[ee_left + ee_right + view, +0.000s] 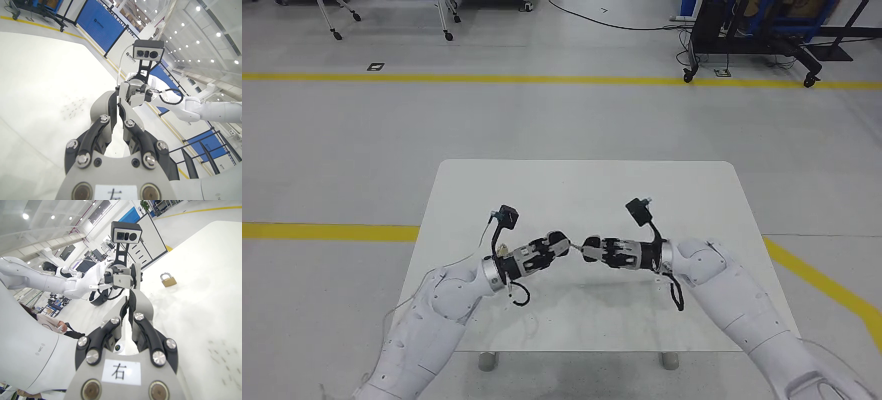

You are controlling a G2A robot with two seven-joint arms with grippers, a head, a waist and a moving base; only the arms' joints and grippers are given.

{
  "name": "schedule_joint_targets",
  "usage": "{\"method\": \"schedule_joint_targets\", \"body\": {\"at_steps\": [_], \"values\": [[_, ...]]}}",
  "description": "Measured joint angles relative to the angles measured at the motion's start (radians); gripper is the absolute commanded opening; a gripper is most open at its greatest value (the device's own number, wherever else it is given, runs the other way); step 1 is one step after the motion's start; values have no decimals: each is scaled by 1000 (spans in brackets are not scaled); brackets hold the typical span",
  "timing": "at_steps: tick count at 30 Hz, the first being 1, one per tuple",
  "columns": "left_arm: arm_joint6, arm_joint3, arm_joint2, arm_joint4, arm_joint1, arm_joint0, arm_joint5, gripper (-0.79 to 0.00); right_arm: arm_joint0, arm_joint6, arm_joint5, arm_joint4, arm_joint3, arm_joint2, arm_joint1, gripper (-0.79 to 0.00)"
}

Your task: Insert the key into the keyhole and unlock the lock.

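A brass padlock (168, 280) with a silver shackle lies flat on the white table (592, 190), off to one side of both grippers. My left gripper (561, 243) and right gripper (589, 246) face each other tip to tip above the table's middle, almost touching. In the left wrist view my left gripper (117, 106) is shut, its ribbed pads pressed together, with the right gripper (135, 95) just beyond its tips. The right gripper (129, 299) is shut too, and the left gripper (134, 277) stands right past it. A thin key bridges the small gap between the two grippers' tips.
The table has rounded corners, and its near edge (572, 350) lies just below the arms. Faint scuff marks (72, 109) show on the surface. Yellow floor lines (542, 78) and wheeled racks (762, 40) lie far behind the table.
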Motion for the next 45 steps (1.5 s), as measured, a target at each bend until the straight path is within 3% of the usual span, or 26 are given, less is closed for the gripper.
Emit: {"method": "schedule_joint_targets", "body": {"at_steps": [9,16,18,20,23,27,28,30,31,32,34,39,43,45], "values": [[46,-9,-37,-5,6,13,-6,0,-113,-97,0,7,-60,178,44,-785],[41,-41,-53,23,12,1,-15,0,-120,-102,0,9,-63,188,45,-785],[78,-130,-134,144,32,10,-3,0,-120,-102,0,9,-63,188,45,-785],[119,-217,-239,322,52,69,-22,0,-120,-102,0,9,-63,188,45,-785],[35,-328,-370,569,82,145,-31,0,-120,-102,0,8,-63,188,45,-785],[-145,-421,-401,824,100,207,6,0,-120,-102,0,8,-63,188,45,-785],[-164,-426,-391,859,101,215,13,-43,-120,-102,0,8,-63,188,45,-785],[-157,-404,-364,881,101,222,-1,-243,-120,-102,0,8,-63,188,45,-785],[-141,-380,-355,870,101,219,-19,-265,-120,-102,0,8,-63,188,45,-785],[-124,-337,-348,863,101,208,-32,-256,-120,-102,0,8,-63,188,45,-785],[-107,-271,-332,884,100,181,-21,-160,-120,-102,0,8,-63,188,45,-785],[-61,-156,-273,913,92,115,32,-74,-120,-102,0,8,-63,188,45,-785],[-67,-126,-239,935,89,86,55,-120,-120,-102,0,8,-63,188,45,-785],[-78,-114,-225,946,88,76,70,-108,-120,-102,0,8,-63,188,45,-785]]}}
